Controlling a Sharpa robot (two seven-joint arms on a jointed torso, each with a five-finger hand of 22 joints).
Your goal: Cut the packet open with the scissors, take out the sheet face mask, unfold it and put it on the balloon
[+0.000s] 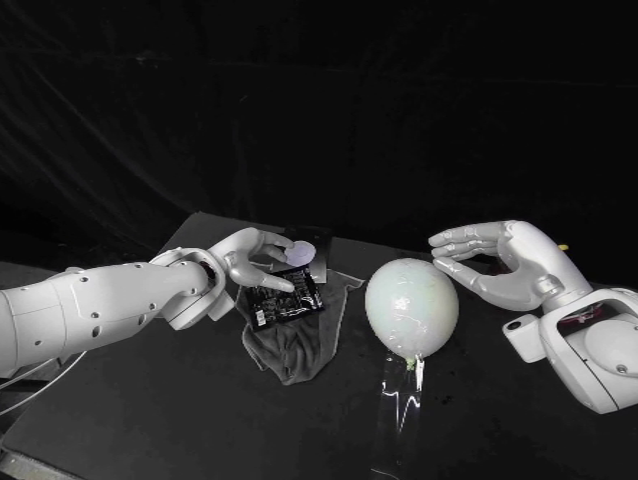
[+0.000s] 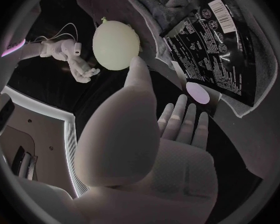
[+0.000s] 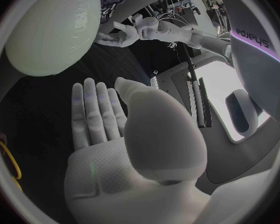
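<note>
The black packet (image 1: 293,290) lies flat on a grey cloth (image 1: 293,350) on the surface (image 1: 146,420), just beside the pale balloon (image 1: 411,305). The left hand (image 1: 254,262) is at one corner of it, fingers apart and gripping nothing; whether they touch the foil cannot be told. The right hand (image 1: 499,262) hovers on the balloon's other side, loosely curled and empty. The packet looks light, thin and slick, probably best pinched at a corner or edge.
</note>
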